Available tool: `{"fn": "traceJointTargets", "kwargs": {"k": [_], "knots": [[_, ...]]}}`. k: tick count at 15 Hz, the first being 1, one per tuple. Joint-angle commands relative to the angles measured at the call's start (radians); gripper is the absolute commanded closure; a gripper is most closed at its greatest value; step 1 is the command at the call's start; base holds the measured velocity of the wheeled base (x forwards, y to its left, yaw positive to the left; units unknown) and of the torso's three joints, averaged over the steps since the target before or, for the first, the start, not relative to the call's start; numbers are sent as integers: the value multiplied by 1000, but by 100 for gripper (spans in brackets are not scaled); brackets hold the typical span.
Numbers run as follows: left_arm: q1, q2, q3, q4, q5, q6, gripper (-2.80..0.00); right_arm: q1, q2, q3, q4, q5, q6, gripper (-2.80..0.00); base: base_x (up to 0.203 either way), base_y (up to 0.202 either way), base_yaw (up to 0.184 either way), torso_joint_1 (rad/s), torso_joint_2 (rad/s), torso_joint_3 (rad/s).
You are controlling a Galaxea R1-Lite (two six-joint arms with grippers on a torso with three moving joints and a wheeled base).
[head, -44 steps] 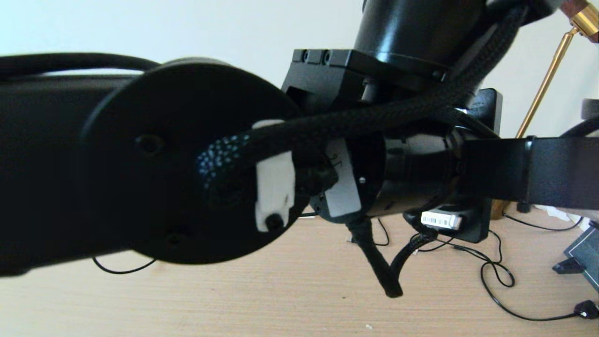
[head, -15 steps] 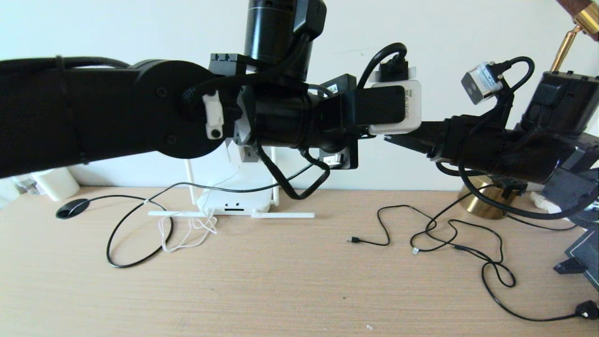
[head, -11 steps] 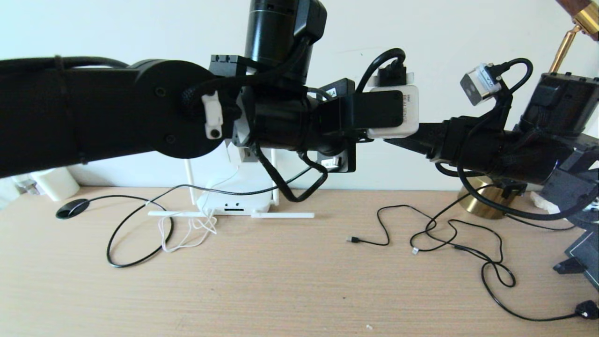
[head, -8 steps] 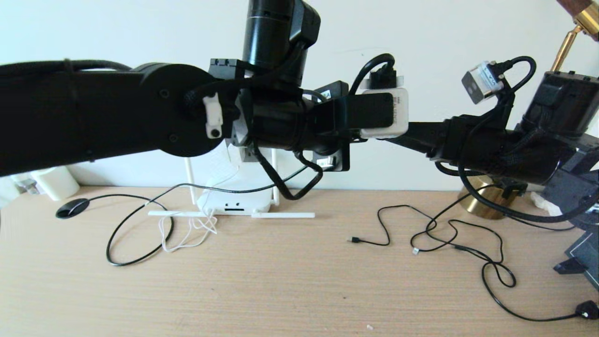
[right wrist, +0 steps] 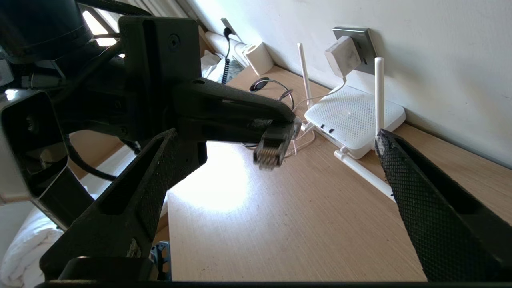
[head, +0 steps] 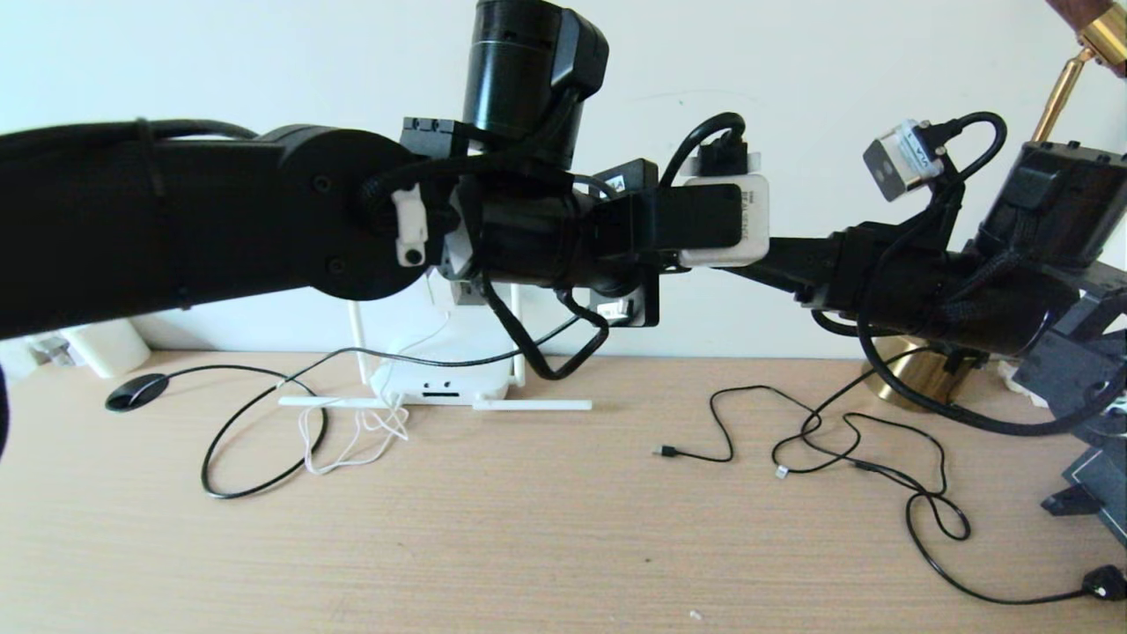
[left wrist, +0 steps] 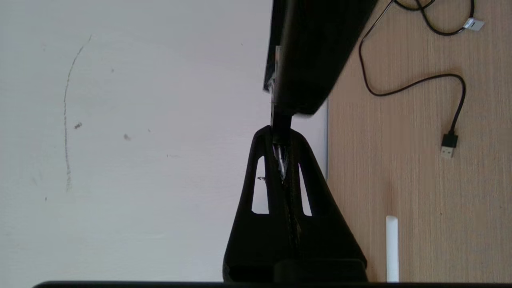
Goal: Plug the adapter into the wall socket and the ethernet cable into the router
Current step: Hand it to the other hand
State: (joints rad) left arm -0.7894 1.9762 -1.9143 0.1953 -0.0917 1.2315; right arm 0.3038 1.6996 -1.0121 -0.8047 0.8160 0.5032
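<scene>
In the right wrist view the white adapter (right wrist: 343, 56) sits in the dark grey wall socket (right wrist: 362, 40) above the white router (right wrist: 354, 116). In the head view the router (head: 440, 379) stands against the wall, and my left arm hides most of the socket. My left gripper (left wrist: 280, 136) is shut on the black plug (right wrist: 272, 150) of the ethernet cable (head: 414, 356), held in the air right of the router. My right gripper (right wrist: 276, 138) is open, one finger on either side of the plug without touching it.
Thin black cords with small connectors (head: 669, 452) sprawl over the right of the wooden table. A brass lamp base (head: 916, 383) stands at the back right and a white cylinder (head: 97, 343) at the back left. The adapter's white cord (head: 352, 436) lies coiled before the router.
My left arm has pulled away from the head camera, which it filled earlier. Over the last second both wrists have drifted slightly left, with the plug still held.
</scene>
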Motion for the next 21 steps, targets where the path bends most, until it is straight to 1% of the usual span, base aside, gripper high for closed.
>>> {"fn": "traceJointTargets", "kwargs": {"k": [1,2,3,8,15,21], "knots": [[2,0,0,1,0,6,0,1,-5,3,-5,4,2,-280,0,0,0,0,0,0],[2,0,0,1,0,6,0,6,-5,1,-5,3,1,-280,0,0,0,0,0,0],[4,-2,0,1,-2,6,0,8,-5,3,-5,4,3,0,0,0,0,0,0,0],[4,1,0,1,-2,8,0,29,-3,3,-5,3,7,0,0,0,0,0,0,0],[2,0,3,4,-3,14,0,29,-3,4,-5,3,6,0,0,0,0,0,0,0],[2,-10,32,1,-5,14,0,30,-3,4,-5,3,5,0,0,0,0,0,0,0]]}}
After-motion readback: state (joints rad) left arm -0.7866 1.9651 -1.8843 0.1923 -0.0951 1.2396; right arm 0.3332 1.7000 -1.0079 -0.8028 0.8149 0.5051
